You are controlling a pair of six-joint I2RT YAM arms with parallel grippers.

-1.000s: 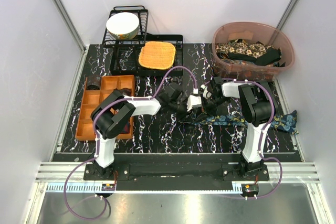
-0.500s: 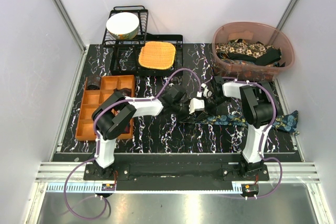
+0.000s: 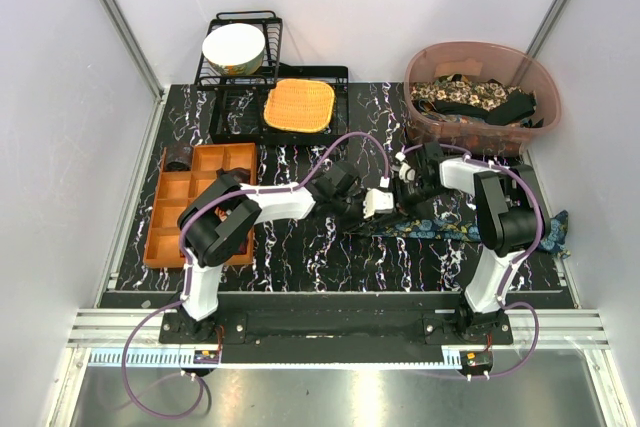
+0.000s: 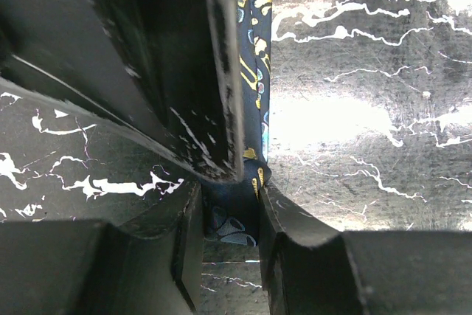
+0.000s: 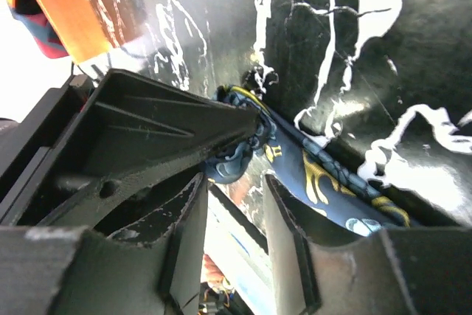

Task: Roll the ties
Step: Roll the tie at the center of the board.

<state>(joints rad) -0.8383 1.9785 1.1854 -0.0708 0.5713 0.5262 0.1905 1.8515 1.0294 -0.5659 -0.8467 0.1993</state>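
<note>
The top view is bright, even and sharp. In the left wrist view white glare lies on the glossy black marbled counter; the left arm's black fingers are in focus, and the dark blue printed tie between them sits in shadow. The right wrist view is overexposed at its left edge.

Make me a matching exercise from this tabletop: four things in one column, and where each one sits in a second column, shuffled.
Things:
1. white bowl
2. orange woven mat
3. orange divided tray
4. dark blue patterned tie

Places:
A. gripped at one end, the rest on the right half of the table
B. in the black wire rack, back left
C. on the table's left side, nearer than the rack
D. on the black drainer tray, back middle

Pairs: 1-B, 2-D, 3-C, 4-A
</note>
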